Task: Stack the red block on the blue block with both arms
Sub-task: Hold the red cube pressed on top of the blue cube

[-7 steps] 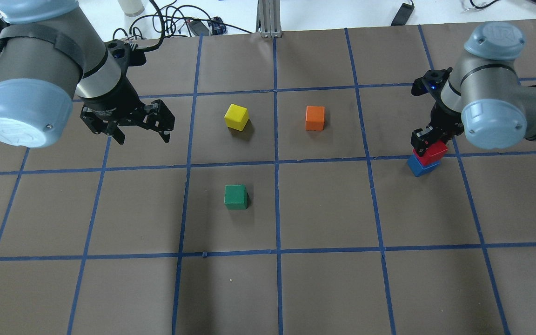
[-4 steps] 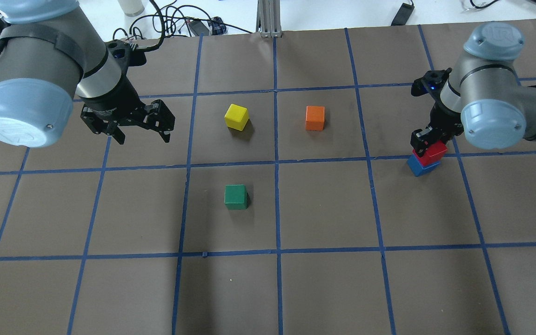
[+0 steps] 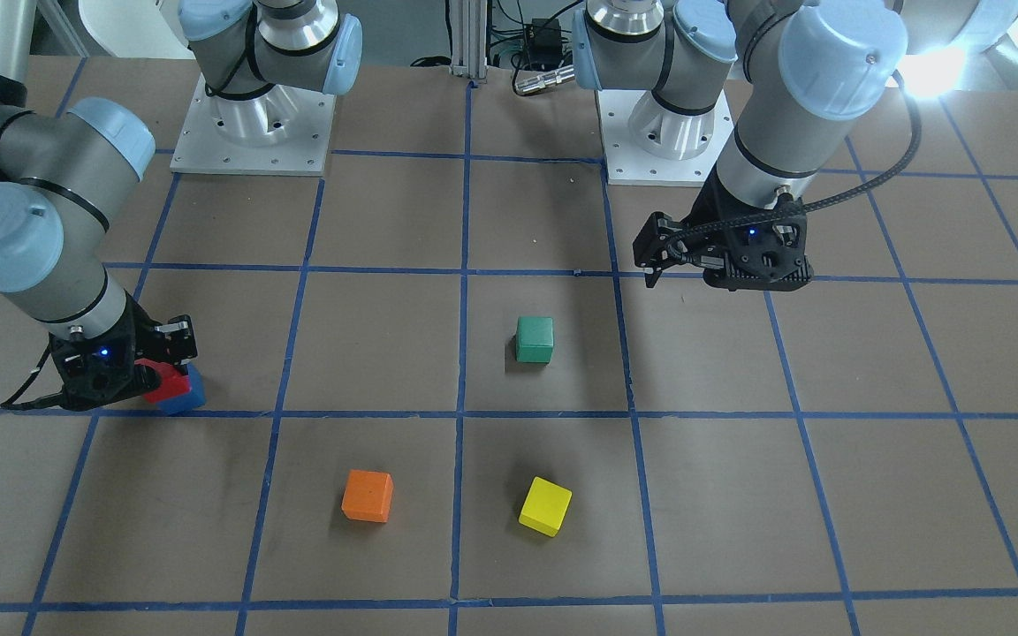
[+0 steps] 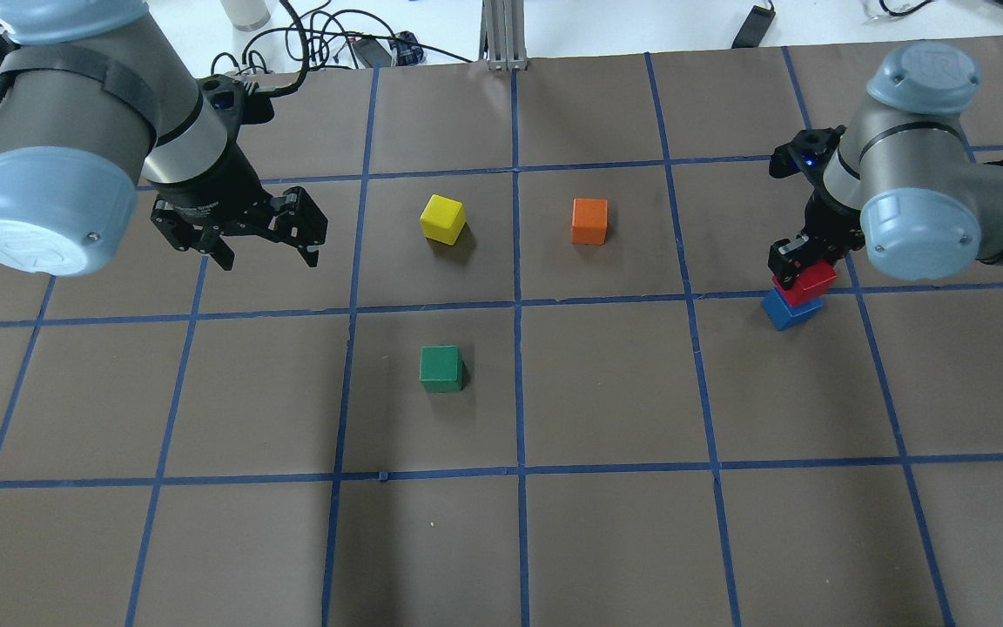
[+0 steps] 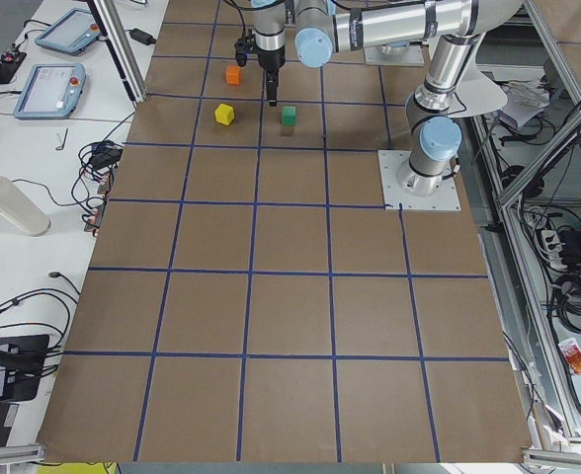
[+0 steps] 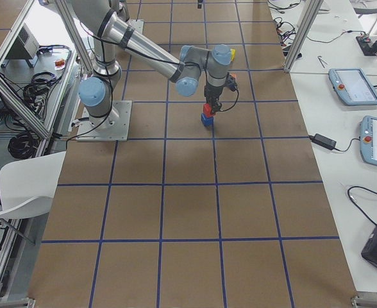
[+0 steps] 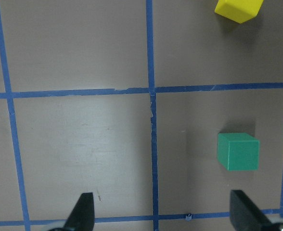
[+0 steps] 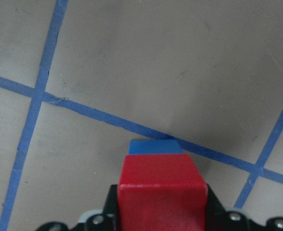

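Observation:
The red block (image 4: pixel 806 283) sits on top of the blue block (image 4: pixel 787 309) at the right of the table, turned slightly against it. My right gripper (image 4: pixel 802 272) is shut on the red block from above. In the right wrist view the red block (image 8: pixel 161 185) fills the space between the fingers, and a strip of the blue block (image 8: pixel 154 146) shows beyond it. The stack also shows in the front-facing view (image 3: pixel 175 386). My left gripper (image 4: pixel 269 258) is open and empty, hovering at the far left, with its fingertips (image 7: pixel 85 208) wide apart.
A yellow cube (image 4: pixel 442 218) and an orange cube (image 4: pixel 589 221) lie in the middle far squares. A green cube (image 4: pixel 441 368) lies nearer the middle, and it also shows in the left wrist view (image 7: pixel 237 151). Blue tape lines grid the brown table (image 4: pixel 606 392).
Almost nothing. My right wrist has shifted very slightly while the red block stays gripped over the blue block. The left arm has not moved.

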Action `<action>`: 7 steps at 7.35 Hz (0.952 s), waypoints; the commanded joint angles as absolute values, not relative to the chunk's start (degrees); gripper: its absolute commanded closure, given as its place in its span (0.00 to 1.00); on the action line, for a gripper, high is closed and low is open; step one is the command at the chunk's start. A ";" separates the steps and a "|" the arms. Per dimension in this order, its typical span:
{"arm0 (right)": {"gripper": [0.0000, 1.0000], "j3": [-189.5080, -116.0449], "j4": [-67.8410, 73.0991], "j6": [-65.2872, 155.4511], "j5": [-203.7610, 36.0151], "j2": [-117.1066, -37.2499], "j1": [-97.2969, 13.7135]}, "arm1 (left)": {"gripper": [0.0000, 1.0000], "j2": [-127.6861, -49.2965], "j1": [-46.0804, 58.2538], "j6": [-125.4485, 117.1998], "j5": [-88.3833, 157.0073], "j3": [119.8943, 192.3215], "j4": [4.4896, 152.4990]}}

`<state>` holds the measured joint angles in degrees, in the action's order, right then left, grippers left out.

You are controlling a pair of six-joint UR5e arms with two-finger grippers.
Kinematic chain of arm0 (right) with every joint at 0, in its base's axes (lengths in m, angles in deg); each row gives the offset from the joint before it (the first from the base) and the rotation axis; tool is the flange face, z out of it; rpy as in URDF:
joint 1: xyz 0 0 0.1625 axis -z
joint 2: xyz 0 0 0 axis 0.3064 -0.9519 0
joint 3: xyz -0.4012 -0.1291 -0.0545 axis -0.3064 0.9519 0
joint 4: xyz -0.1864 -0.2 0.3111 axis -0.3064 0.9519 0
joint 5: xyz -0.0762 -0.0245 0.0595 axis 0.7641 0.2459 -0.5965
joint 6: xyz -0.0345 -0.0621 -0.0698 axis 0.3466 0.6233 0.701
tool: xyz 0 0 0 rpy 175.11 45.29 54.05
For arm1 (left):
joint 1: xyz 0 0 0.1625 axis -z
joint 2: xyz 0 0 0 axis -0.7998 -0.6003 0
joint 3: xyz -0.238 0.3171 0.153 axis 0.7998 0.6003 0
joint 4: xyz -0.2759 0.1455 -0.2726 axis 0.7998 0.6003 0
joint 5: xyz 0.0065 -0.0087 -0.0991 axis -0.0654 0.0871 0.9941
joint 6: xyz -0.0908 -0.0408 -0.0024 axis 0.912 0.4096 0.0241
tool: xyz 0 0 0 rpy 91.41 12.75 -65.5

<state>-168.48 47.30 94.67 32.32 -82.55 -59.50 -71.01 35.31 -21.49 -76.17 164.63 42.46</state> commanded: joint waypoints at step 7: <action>0.44 -168.68 47.00 93.84 33.01 -82.17 -59.50 | 0.00 -71.18 35.31 -21.40 -75.82 164.54 42.46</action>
<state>-168.65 47.24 94.07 32.75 -82.22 -59.50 -71.12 35.31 -21.40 -75.83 164.61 42.46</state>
